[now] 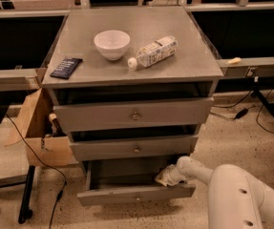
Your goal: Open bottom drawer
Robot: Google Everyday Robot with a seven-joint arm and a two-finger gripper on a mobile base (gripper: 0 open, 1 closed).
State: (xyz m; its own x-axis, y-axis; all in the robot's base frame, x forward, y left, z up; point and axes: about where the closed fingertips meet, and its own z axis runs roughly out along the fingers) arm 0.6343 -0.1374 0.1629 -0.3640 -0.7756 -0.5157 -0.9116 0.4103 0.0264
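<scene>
Speckled flooring (pixel 237 137) is seen beneath a grey cabinet (pixel 189 68) whose bottom drawer (pixel 136 193), lowest and nearest, is drawn partly out, the white arm's (pixel 237 194) gripper (pixel 167 176) tucked behind its front at the right, seemingly for pulling; its grip cannot be told.

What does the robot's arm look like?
The arm is smooth, white and rounded, like a fat tube with small dark dots on its shell, narrowing to a slimmer wrist. Its pale tool sits inside the open grey bottom drawer, at the right side. No cables show.
</scene>
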